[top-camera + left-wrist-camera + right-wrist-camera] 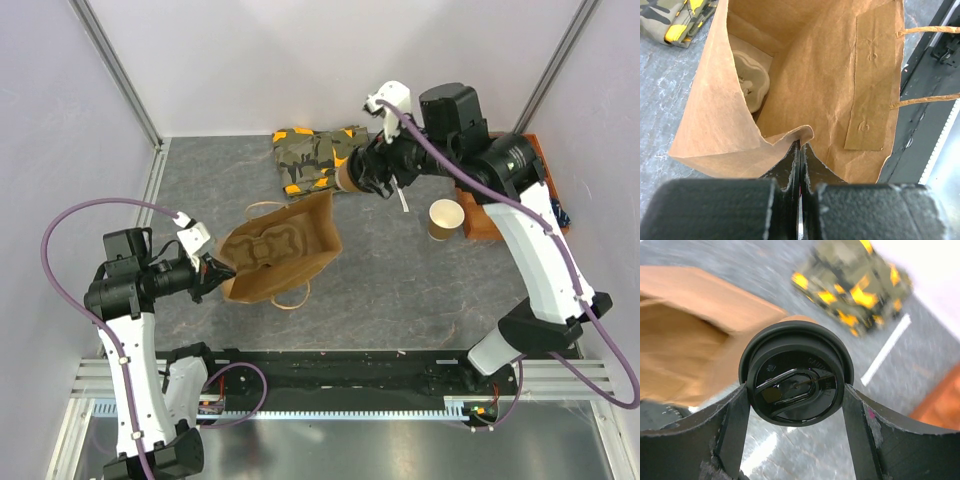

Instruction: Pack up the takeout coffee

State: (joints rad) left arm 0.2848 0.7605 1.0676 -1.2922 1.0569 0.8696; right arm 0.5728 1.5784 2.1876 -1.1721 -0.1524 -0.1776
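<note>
The takeout coffee (796,371), a brown cup with a round black sip lid, lies on its side between my right fingers, lid toward the wrist camera. My right gripper (796,390) is shut on its lid. In the top view it (347,178) hangs above the table beyond the far right corner of the brown paper bag (300,250). The bag lies tilted with its mouth open upward. My left gripper (800,146) is shut on the bag's rim (790,135). A moulded-pulp carrier tray (752,85) sits deep inside the bag.
A lidless brown cup (446,218) stands right of the bag, beside an orange-brown box (485,220). A camouflage pouch (318,155) lies at the back. A white stick (403,200) lies near it. The bag's paper handles (925,65) point one to the back, the other to the front.
</note>
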